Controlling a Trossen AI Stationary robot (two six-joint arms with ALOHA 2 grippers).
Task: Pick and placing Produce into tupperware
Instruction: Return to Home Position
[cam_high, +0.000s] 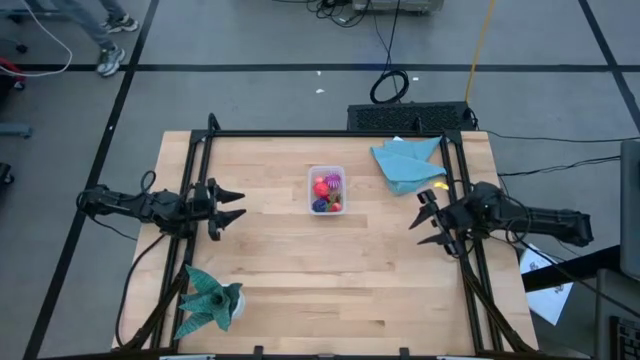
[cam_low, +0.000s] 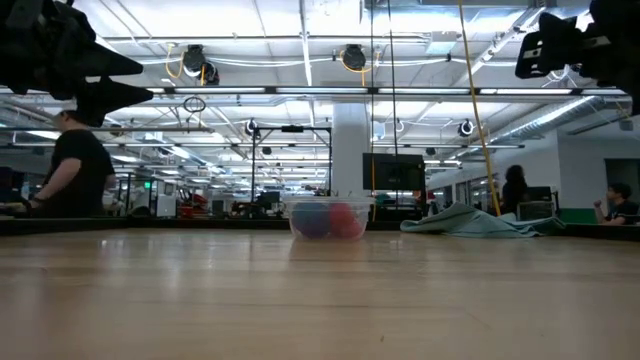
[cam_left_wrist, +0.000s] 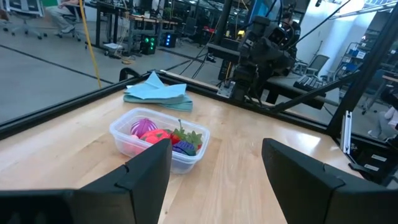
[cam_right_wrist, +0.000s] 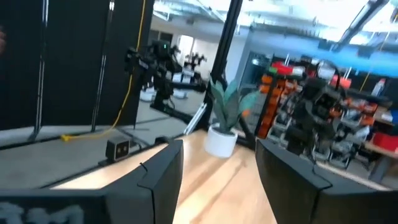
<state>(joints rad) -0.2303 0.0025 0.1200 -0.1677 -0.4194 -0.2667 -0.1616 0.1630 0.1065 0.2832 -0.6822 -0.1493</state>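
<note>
We see the produce (cam_high: 327, 191) lying inside the tupperware (cam_high: 311, 178) at upper centre. The left gripper (cam_high: 238, 204), mid-left, and the right gripper (cam_high: 420, 215), mid-right, both have fingers spread.

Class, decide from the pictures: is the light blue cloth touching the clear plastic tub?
Apart. The high view shows a strip of bare tabletop between the clear tub and the light blue cloth.
</note>
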